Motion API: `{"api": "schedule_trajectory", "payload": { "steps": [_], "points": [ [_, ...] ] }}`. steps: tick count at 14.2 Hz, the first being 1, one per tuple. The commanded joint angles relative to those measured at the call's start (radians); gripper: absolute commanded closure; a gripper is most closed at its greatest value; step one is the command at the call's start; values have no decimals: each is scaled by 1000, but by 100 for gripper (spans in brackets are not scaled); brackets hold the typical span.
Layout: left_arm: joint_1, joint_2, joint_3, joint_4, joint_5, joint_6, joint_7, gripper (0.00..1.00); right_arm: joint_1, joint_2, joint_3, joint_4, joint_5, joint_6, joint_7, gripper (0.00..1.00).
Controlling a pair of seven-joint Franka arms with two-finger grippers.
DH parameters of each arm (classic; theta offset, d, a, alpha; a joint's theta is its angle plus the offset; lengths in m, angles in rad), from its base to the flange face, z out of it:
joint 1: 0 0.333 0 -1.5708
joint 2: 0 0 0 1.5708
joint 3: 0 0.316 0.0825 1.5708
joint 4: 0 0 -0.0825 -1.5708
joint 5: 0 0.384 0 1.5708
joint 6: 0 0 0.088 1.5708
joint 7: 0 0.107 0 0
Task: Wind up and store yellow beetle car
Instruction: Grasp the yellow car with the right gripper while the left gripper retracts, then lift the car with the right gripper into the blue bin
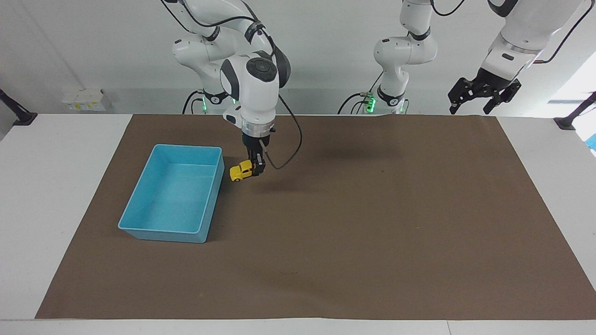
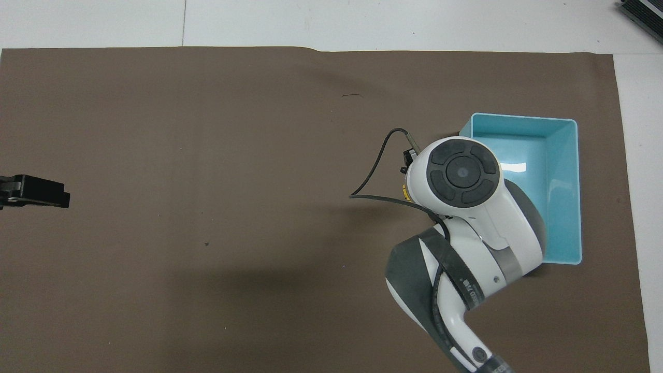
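The yellow beetle car (image 1: 240, 171) is held by its rear end in my right gripper (image 1: 257, 168), which is shut on it. The car hangs tilted, nose down, well above the brown mat, just beside the blue bin's (image 1: 160, 228) wall at the corner nearest the robots. In the overhead view my right arm's wrist covers the gripper, and only a sliver of the yellow car (image 2: 405, 192) shows beside the bin (image 2: 570, 155). My left gripper (image 1: 481, 97) is open and empty, raised over the mat's edge at the left arm's end; it also shows in the overhead view (image 2: 34, 190).
The blue bin is empty inside. A black cable (image 1: 288, 156) loops from my right wrist beside the car. The brown mat (image 1: 372, 223) covers most of the white table.
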Motion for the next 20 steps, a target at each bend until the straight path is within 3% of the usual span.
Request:
{"api": "schedule_trajectory", "payload": {
  "steps": [1,6,13,16,20],
  "points": [
    [-3,-18,-1,-26,-7,19,6,0,-25,-35,-2,9,20,-20,-184,100],
    [-1,-13,-1,-18,-8,25,-38,0,-176,-90,-4,7,143,-44,-653,100],
    [-3,18,-2,32,-7,53,-49,0,-338,-119,-5,-19,154,-73,-1239,100],
    [-13,7,-10,31,-10,51,-57,0,-394,-141,-5,-71,154,-43,-1393,100],
    [-17,2,-10,22,-10,39,-51,0,-444,-173,-7,-194,198,88,-1512,100]
  ]
}}
